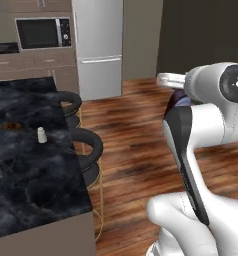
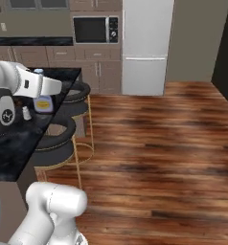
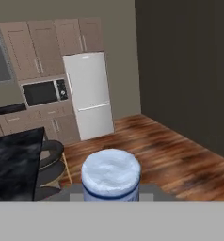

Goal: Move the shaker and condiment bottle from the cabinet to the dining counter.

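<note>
Right up against the lens in the hand view sits the round blue-grey cap of the small slim condiment bottle. From the right base view you get its pale bluish body and yellow-tan label hanging just under the white arm's end effector. The end effector is closed only to the width of the bottle's neck, and it has that bottle gripped up near the neck. The finger tips themselves are hidden behind the cap.

Where is the bottle? It's up in the air and clear of the big black marble tabletop with white veins. In the left base view it hangs out past the tabletop's stool side, over the floor, a dark sliver tucked behind the arm. It looks roughly upright.

On to the other piece: the small white cylindrical shaker with the rounded top stands upright on the tabletop, a little way in from the stool-side edge and well apart from the bottle.

Two round black bar stools on thin gold legs tuck against that same edge of the tabletop. Beyond them, glossy reddish-brown wooden floorboards run to the wall past the tabletop's far end. A tall white fridge stands there, with a black built-in microwave beside it among tan-brown wooden cabinets with silver bar handles.
</note>
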